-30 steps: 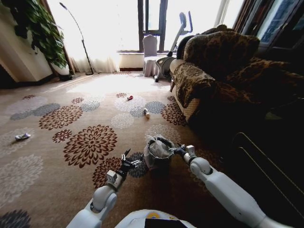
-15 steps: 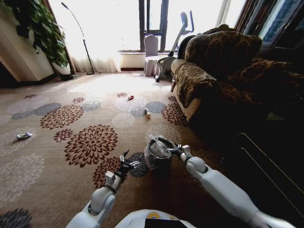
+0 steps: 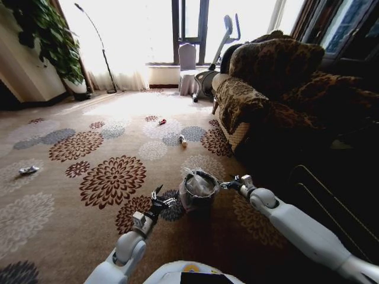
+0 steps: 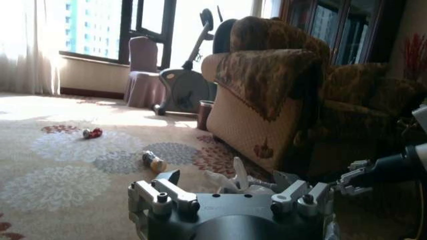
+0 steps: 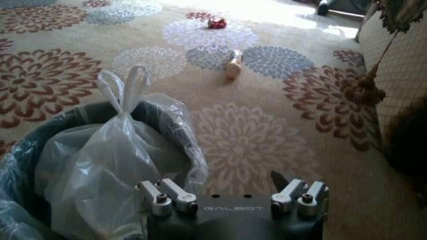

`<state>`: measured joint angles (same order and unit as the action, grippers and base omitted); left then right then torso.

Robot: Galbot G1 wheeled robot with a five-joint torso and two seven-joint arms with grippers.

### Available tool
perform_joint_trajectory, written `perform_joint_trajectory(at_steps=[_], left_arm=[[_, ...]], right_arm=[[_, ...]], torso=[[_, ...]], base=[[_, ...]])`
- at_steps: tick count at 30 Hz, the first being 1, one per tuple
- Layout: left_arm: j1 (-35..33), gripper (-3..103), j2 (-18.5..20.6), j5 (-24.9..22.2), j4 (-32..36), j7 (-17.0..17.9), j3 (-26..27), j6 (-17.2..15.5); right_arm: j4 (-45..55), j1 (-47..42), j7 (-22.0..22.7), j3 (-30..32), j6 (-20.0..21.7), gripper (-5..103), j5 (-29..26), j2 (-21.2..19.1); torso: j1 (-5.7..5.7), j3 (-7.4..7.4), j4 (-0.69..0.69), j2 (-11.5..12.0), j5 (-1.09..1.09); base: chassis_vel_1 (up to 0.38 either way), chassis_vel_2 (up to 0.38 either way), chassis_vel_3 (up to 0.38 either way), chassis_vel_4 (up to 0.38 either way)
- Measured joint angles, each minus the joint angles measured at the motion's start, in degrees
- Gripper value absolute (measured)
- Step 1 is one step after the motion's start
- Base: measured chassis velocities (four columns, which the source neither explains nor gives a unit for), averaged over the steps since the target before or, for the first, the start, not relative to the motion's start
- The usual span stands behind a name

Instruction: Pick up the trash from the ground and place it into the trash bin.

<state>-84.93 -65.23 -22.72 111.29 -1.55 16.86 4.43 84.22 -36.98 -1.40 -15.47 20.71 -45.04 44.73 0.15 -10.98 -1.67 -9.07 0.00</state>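
Your right gripper [image 3: 227, 186] hangs with fingers spread and empty just beside the trash bin [image 3: 197, 190], whose rim already holds a white knotted plastic bag [image 5: 110, 150]. The next trash, an orange-capped bottle [image 3: 183, 141], lies on the carpet well ahead of the bin toward the window, its long axis pointing roughly away from you. Your left gripper [image 3: 161, 201], fingers also spread, waits just beside the bin's other side, so neither arm is clearly nearer.
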Motion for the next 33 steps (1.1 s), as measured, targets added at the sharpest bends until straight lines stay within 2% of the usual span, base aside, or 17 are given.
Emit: perform_joint_trajectory(at_steps=[5, 10, 15, 17, 19, 21, 23, 24, 28, 29, 31, 33], left_arm=[[-0.03, 96, -0.66, 0.31, -0.81, 0.04, -0.41, 0.09], [-0.11, 96, -1.13, 0.6, -1.42, 0.06, -0.58, 0.5], [-0.18, 96, -1.2, 0.64, -1.63, 0.07, -0.61, 0.73], [-0.25, 96, -1.19, 0.64, -1.66, 0.08, -0.61, 0.81], [-0.46, 96, -1.23, 0.63, -1.66, 0.1, -0.53, 1.15], [-0.56, 96, -1.24, 0.62, -1.66, 0.13, -0.49, 1.34], [-0.79, 96, -1.2, 0.57, -1.66, 0.17, -0.33, 1.66], [-0.79, 96, -1.2, 0.57, -1.66, 0.17, -0.33, 1.66], [-1.03, 96, -1.07, 0.49, -1.84, 0.24, -0.12, 2.17], [-1.03, 96, -1.07, 0.49, -1.84, 0.24, -0.12, 2.17], [-1.08, 96, -1.25, 0.5, -1.91, 0.29, -0.13, 2.26], [-1.13, 96, -1.36, 0.54, -1.91, 0.33, -0.14, 2.28]], right_arm=[[-3.28, 2.93, -0.74, -2.37, 0.88, 85, -1.89, 1.96], [-6.64, 6.83, -1.73, -7.33, 1.58, 85, -2.47, 3.84], [-12.58, 11.64, -2.93, -12.57, 2.2, 84, -2.78, 7.67], [-13.72, 12.57, -3.32, -13.28, 2.51, 80, -2.67, 8.3], [-16.58, 14.89, -4.36, -15.22, 2.92, 71, -2.1, 9.38], [-17.74, 15.71, -4.78, -16.02, 2.97, 71, -1.75, 9.64], [-19.57, 16.72, -5.92, -17.19, 3.14, 60, -1.07, 9.82], [-19.57, 16.72, -5.92, -17.19, 3.14, 60, -1.07, 9.82], [-19.42, 16.22, -7.41, -17.46, 3.32, 38, -0.8, 8.91], [-19.42, 16.22, -7.41, -17.46, 3.32, 38, -0.8, 8.91], [-18.93, 15.88, -7.49, -17.23, 3.41, 28, -0.89, 8.85], [-18.63, 15.78, -7.53, -17.12, 3.51, 28, -0.98, 8.85]], torso=[[0.0, 0.0, 0.02, 0.0, 0.0], [0.0, 0.0, 0.02, 0.0, 0.0], [0.0, 0.0, 0.01, 0.0, -0.01], [0.0, 0.0, 0.01, 0.0, -0.02], [0.0, 0.0, 0.01, 0.0, -0.01], [0.0, 0.0, 0.01, 0.0, -0.02], [0.0, 0.0, 0.0, 0.0, 0.0], [0.0, 0.0, 0.0, 0.0, 0.0], [0.0, 0.02, 0.04, -0.01, -0.03], [0.0, 0.02, 0.04, -0.01, -0.03], [-0.01, 0.02, 0.04, -0.01, -0.01], [-0.01, 0.01, 0.03, -0.01, 0.0]], base=[[0.0, 0.0, 0.0, 0.0], [0.0, 0.0, 0.0, 0.0], [0.0, 0.0, 0.0, 0.0], [0.0, 0.0, 0.0, 0.0], [0.0, 0.0, 0.0, 0.0], [0.0, 0.0, 0.0, 0.0], [0.0, 0.0, 0.0, 0.0], [0.0, 0.0, 0.0, 0.0], [0.0, 0.0, 0.0, 0.0], [0.0, 0.0, 0.0, 0.0], [0.0, 0.0, 0.0, 0.0], [0.0, 0.0, 0.0, 0.0]])
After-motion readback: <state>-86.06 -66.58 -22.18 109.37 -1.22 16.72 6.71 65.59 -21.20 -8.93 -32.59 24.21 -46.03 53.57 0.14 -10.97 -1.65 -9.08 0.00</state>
